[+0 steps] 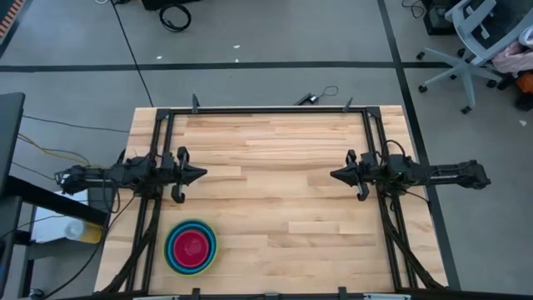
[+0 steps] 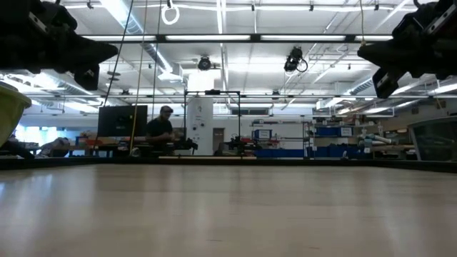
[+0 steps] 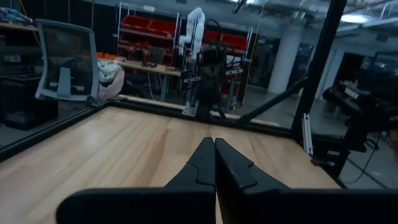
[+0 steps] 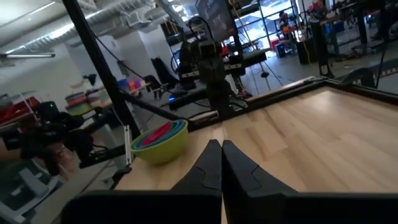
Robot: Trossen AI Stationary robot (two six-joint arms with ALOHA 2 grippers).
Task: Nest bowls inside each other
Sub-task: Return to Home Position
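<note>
The bowls (image 1: 191, 247) stand nested in one stack near the table's front left corner, a red-pink one innermost, blue ones around it and a lime green one outermost (image 4: 160, 143), whose base rests on the table. Its rim shows at the left edge of the low view (image 2: 10, 107). My left gripper (image 1: 202, 174) hovers shut at the table's left side, pointing level toward the middle (image 3: 215, 144). My right gripper (image 1: 334, 175) hovers shut at the right side, pointing level toward the left (image 4: 221, 145). Neither touches anything.
A black metal frame (image 1: 266, 110) runs along the table's far edge and down both sides. The bare wooden tabletop (image 1: 275, 208) spreads between the two grippers. A person stands far back in the room beyond the table (image 2: 160, 127).
</note>
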